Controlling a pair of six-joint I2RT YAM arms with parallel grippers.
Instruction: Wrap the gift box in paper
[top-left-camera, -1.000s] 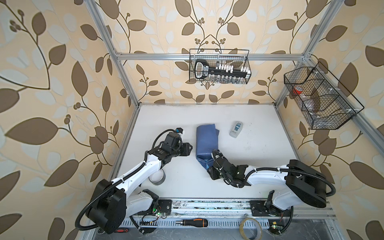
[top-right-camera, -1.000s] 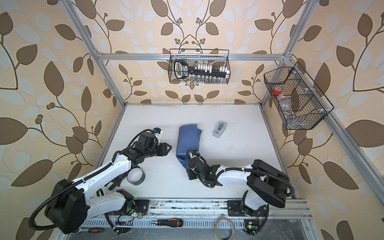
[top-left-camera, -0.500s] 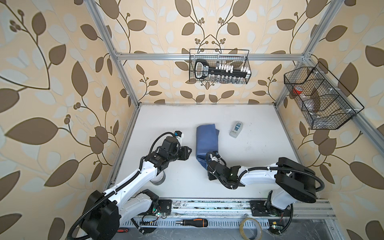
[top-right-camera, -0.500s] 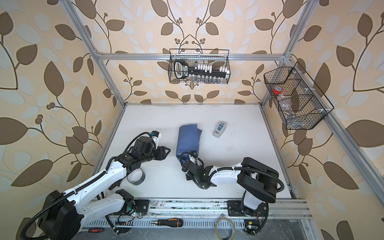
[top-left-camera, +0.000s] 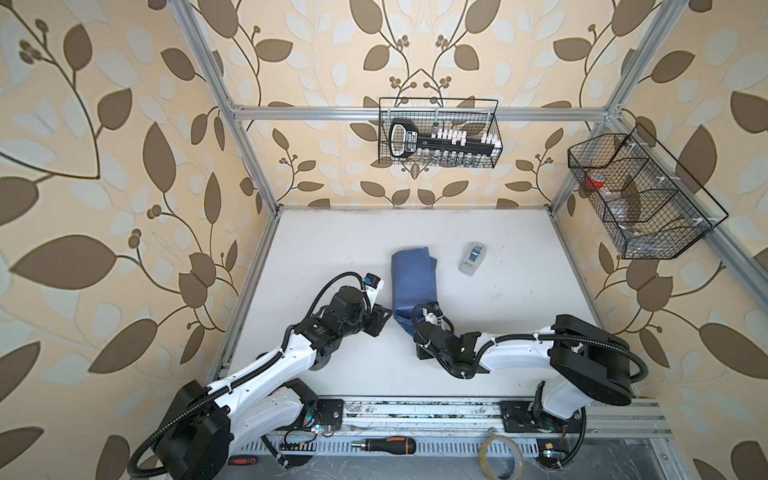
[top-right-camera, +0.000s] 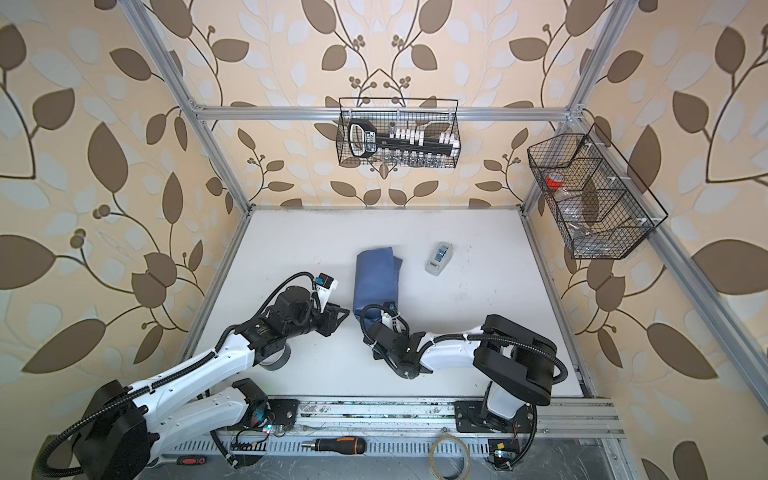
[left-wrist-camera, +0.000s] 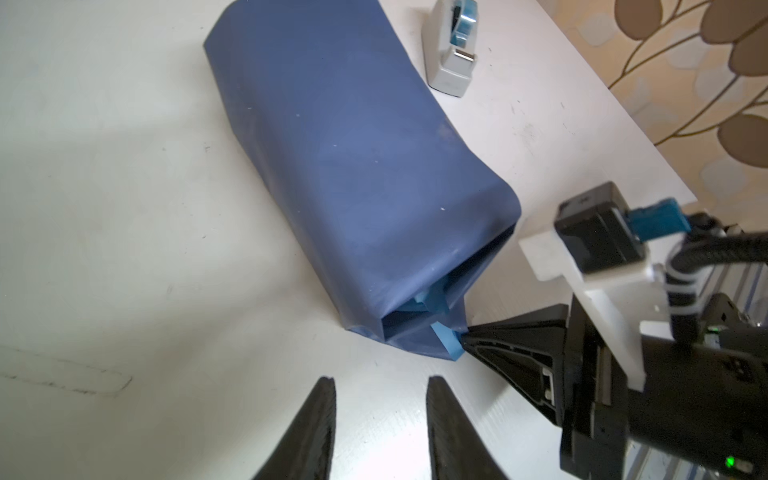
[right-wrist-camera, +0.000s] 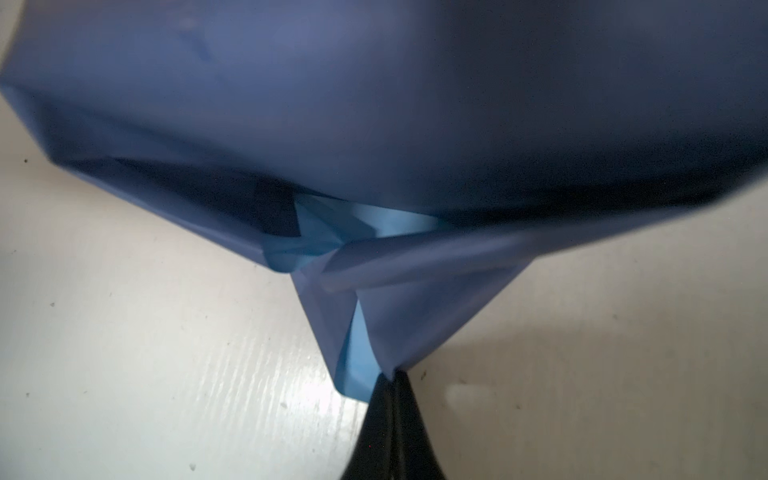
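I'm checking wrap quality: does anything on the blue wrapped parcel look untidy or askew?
Yes. The dusky-blue paper wrap gapes open at its near end, light-blue inner folds crumpled inside; the shut right gripper pinches a skewed corner flap.

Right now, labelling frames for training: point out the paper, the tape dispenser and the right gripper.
paper (top-left-camera: 411, 282): in a top view, middle of its upper face.
tape dispenser (left-wrist-camera: 446, 70): left wrist view, grey body.
right gripper (right-wrist-camera: 392, 386): right wrist view, shut tips pinching paper.

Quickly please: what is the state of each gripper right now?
Left gripper: open, holding nothing.
Right gripper: closed on an end flap of the paper.
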